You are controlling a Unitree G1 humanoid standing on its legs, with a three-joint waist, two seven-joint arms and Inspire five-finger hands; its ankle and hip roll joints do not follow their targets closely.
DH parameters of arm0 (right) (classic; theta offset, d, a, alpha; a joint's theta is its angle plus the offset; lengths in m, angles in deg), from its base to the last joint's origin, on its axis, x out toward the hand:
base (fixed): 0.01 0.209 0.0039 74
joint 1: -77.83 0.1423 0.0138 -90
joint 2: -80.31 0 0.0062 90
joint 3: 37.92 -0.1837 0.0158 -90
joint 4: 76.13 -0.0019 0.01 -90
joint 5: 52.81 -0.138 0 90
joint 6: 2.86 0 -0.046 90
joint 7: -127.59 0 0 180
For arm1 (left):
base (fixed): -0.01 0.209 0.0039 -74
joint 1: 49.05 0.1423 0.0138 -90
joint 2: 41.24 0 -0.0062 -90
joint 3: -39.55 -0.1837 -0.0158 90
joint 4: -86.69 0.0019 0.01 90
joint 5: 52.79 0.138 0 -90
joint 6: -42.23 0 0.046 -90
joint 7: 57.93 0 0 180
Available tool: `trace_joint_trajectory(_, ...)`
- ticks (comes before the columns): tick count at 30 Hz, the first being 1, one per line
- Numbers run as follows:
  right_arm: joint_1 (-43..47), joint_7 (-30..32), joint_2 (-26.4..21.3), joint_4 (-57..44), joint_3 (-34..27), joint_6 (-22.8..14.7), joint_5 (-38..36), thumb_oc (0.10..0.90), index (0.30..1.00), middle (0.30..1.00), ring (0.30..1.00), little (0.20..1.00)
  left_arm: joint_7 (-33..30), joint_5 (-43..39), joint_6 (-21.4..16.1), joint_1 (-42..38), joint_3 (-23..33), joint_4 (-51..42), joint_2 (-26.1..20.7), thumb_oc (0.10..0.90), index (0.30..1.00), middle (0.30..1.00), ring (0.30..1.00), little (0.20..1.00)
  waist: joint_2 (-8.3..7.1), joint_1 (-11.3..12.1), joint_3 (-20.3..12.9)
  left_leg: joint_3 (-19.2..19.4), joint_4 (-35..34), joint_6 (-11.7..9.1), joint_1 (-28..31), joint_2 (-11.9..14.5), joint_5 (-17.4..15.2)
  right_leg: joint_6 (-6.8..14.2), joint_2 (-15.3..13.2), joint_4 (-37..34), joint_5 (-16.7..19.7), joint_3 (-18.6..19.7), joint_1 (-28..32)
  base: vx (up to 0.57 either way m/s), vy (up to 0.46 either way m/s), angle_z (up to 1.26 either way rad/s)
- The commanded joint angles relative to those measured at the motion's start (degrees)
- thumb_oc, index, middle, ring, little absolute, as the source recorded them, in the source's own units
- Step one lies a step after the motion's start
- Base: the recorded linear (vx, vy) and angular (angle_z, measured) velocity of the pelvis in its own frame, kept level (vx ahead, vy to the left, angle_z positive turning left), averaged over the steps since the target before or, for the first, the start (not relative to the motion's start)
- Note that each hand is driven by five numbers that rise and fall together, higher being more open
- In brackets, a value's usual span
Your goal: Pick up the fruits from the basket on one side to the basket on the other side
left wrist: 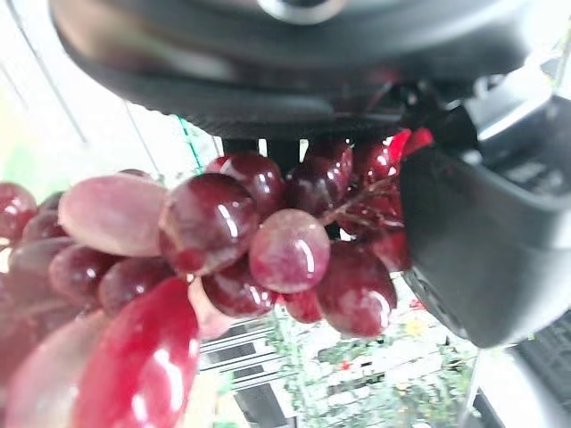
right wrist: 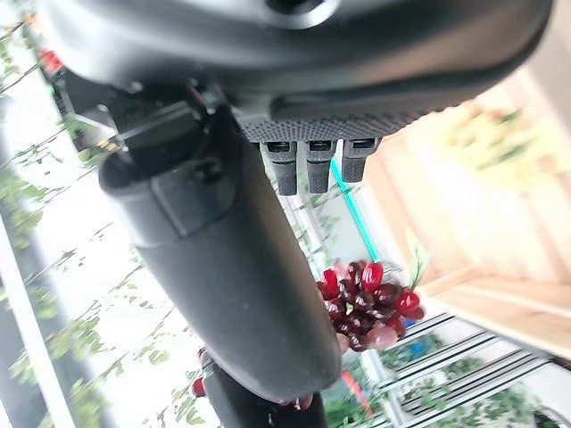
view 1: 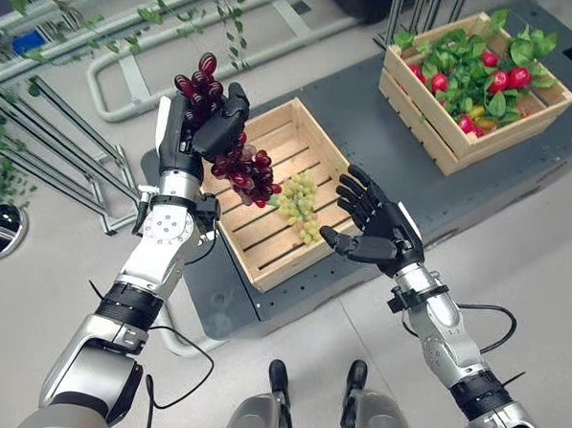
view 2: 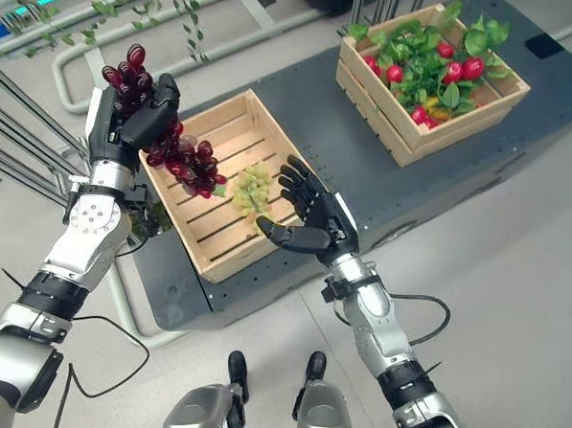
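Upper left of the frame, my left hand (view 1: 197, 123) curls round the red grapes (view 1: 243, 164), lifted above the near crate (view 1: 300, 138); my right hand (view 1: 381, 229) hangs open, fingers spread, beside the green grapes (view 1: 299, 203) inside.

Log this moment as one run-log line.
left hand: shut on red grapes, lifted above near crate | right hand: open, empty | green grapes: in near crate
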Motion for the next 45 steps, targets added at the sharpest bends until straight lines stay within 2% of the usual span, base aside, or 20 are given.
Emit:
trace_joint_trajectory(1, 1.7, -2.6, 2.9, -3.4, 3.7, -1.1, -1.7, 0.800, 0.900, 0.900, 0.900, 0.900, 3.0, -1.4, -5.1, -5.1, -0.1, -0.2, -2.3, 0.400, 0.300, 0.300, 0.300, 0.300, -1.08, 1.6, -14.2, -1.3, -0.3, -2.2, 0.1, -0.5, -3.2, 0.8, -3.9, -2.6, -1.6, 0.4, 3.1, 0.02, -0.077, 0.09)
trace_joint_trajectory(6, 5.0, -2.5, 4.2, -2.9, 4.4, 3.5, -6.5, 0.800, 0.900, 0.900, 0.900, 0.900, 8.5, -1.0, -3.4, -8.1, -3.5, -3.4, -3.0, 0.400, 0.300, 0.300, 0.300, 0.300, -0.96, 2.5, -15.5, -2.8, -1.5, -2.6, 0.1, -0.3, -2.9, 0.7, -3.4, -3.2, -1.9, -0.7, 4.1, -0.01, -0.079, 0.09)
trace_joint_trajectory(13, 9.1, -0.2, 5.9, -1.6, 6.0, 6.1, -8.8, 0.800, 0.900, 0.900, 0.900, 0.900, 21.5, -10.2, -0.3, -12.9, -7.2, -8.2, -4.9, 0.400, 0.300, 0.300, 0.300, 0.300, -0.65, 3.4, -16.7, -2.8, -1.5, -2.7, 1.0, 0.0, -3.2, 0.6, -3.6, -3.2, -2.2, -1.6, 5.2, 0.00, -0.058, 0.07)
trace_joint_trajectory(19, 12.9, 1.7, 7.2, -1.6, 8.4, 7.4, -8.9, 0.800, 0.900, 0.900, 0.900, 0.900, 24.9, -14.3, -0.4, -15.8, -8.5, -6.5, -5.9, 0.400, 0.300, 0.300, 0.300, 0.300, -0.26, 4.2, -17.4, -2.9, -1.5, -2.7, 1.6, -0.1, -3.5, 0.9, -3.9, -3.2, -2.4, -2.0, 5.9, 0.01, -0.031, 0.06)
trace_joint_trajectory(27, 16.8, 2.1, 9.1, 0.0, 11.7, 9.8, -9.8, 0.800, 0.900, 0.900, 0.900, 0.900, 26.6, -16.3, 0.7, -18.6, -10.4, -5.3, -4.0, 0.400, 0.300, 0.300, 0.300, 0.300, -0.56, 5.1, -18.3, -3.3, -1.5, -2.7, 1.9, 0.0, -3.8, 1.0, -3.9, -3.2, -2.7, -2.6, 6.4, 0.01, -0.008, 0.01)
trace_joint_trajectory(38, 18.5, 3.3, 10.8, -0.1, 12.0, 9.1, -13.0, 0.800, 0.900, 0.900, 0.900, 0.900, 29.7, -16.1, 4.2, -17.3, -11.7, -8.3, -1.1, 0.400, 0.300, 0.300, 0.300, 0.300, -1.18, 5.6, -18.6, -3.9, -1.5, -2.7, 2.0, 0.2, -3.9, 1.0, -3.8, -3.2, -2.7, -2.6, 6.4, 0.00, -0.006, 0.01)
trace_joint_trajectory(41, 18.9, 3.7, 11.4, -0.2, 11.8, 7.7, -14.3, 0.800, 0.900, 0.900, 0.900, 0.900, 31.3, -14.8, 4.6, -16.4, -12.2, -8.3, 0.0, 0.400, 0.300, 0.300, 0.300, 0.300, -1.33, 5.7, -18.7, -4.1, -1.5, -2.5, 2.1, 0.1, -4.0, 1.0, -3.8, -3.2, -2.6, -2.6, 6.5, 0.00, 0.000, 0.00)
trace_joint_trajectory(45, 19.6, 4.8, 12.9, -0.4, 11.0, 3.0, -14.3, 0.800, 0.900, 0.900, 0.900, 0.900, 32.1, -12.1, 5.8, -15.5, -12.9, -8.3, 1.1, 0.400, 0.300, 0.300, 0.300, 0.300, -1.45, 6.1, -18.8, -4.4, -1.5, -2.3, 2.0, -0.1, -4.2, 1.1, -3.9, -3.2, -2.5, -2.7, 6.5, 0.00, 0.000, 0.00)
